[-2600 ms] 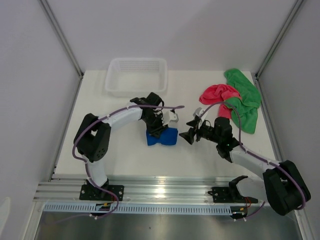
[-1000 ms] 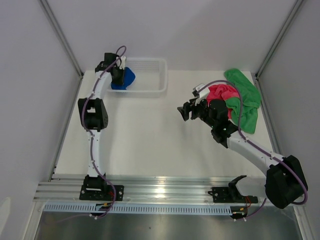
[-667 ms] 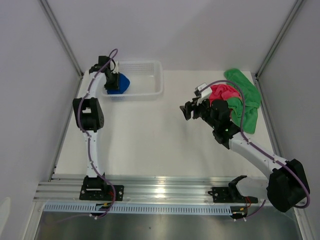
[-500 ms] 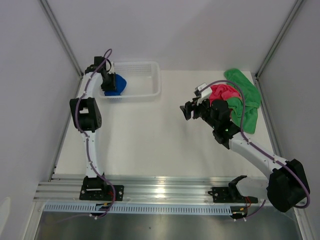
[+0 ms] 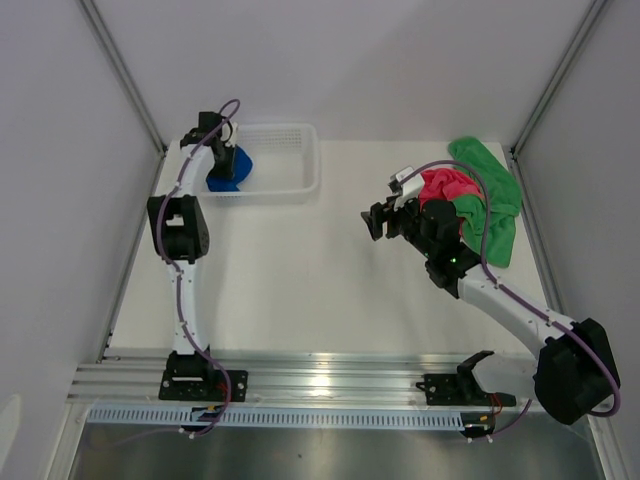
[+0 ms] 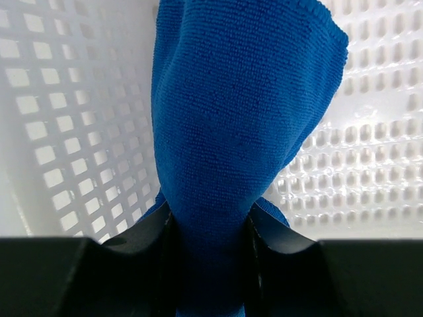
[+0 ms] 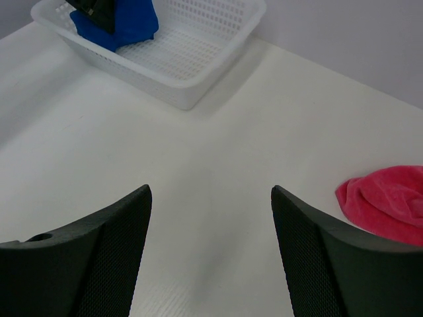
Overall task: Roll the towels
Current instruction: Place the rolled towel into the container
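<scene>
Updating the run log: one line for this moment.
left end effector: shut on blue towel in white mesh basket | right end effector: open | pink-red towel, green towel: crumpled

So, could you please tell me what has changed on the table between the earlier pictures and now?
The left pincer, still shut on the blue towel, carried it from the middle of the table to the far left and into the white basket, which slid slightly left. The right pincer, open and empty, drew back toward the pink-red towel. That towel and the green towel stayed put.
</scene>
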Controlling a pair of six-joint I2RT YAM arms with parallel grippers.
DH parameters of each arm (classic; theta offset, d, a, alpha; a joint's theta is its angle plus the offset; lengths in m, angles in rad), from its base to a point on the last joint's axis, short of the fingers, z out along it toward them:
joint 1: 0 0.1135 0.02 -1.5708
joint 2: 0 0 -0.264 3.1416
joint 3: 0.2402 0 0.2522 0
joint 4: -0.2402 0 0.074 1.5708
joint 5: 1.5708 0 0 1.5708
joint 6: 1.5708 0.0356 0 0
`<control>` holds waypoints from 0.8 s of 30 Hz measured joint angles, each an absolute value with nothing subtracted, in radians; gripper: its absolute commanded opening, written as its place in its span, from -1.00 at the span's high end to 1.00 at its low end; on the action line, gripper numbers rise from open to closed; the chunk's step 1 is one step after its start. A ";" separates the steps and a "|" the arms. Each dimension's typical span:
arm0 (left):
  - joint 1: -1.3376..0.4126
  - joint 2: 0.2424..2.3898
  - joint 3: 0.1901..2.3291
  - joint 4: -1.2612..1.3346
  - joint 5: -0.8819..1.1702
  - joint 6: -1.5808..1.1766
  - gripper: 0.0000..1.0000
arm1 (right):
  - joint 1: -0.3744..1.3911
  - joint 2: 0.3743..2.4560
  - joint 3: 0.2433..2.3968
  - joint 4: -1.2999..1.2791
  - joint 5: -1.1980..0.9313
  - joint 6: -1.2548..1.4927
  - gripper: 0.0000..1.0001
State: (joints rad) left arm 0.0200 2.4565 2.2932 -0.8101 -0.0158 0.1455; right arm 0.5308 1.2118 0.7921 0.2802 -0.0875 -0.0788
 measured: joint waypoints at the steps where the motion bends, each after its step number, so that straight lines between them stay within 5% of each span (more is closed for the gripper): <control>1: 0.017 2.457 2.282 -0.801 -0.033 0.162 0.64 | 0.531 1.211 0.792 0.278 -0.085 -0.079 -0.51; 6: 0.009 2.458 2.273 -0.794 -0.116 0.231 0.66 | 0.534 1.190 0.792 0.265 -0.068 -0.079 -0.51; 10: -0.007 2.486 2.312 -0.815 -0.181 0.249 0.22 | 0.535 1.171 0.791 0.260 -0.057 -0.079 -0.51; 16: -0.022 2.495 2.315 -0.847 -0.180 0.270 0.00 | 0.535 1.159 0.789 0.248 -0.044 -0.083 -0.52; 18: -0.024 2.498 2.321 -0.864 -0.178 0.273 0.03 | 0.535 1.155 0.789 0.243 -0.041 -0.084 -0.52; 22: -0.021 2.510 2.346 -0.900 -0.145 0.258 0.55 | 0.535 1.145 0.789 0.236 -0.031 -0.089 -0.52; 24: -0.017 2.510 2.346 -0.906 -0.130 0.236 0.57 | 0.535 1.137 0.789 0.235 -0.029 -0.091 -0.52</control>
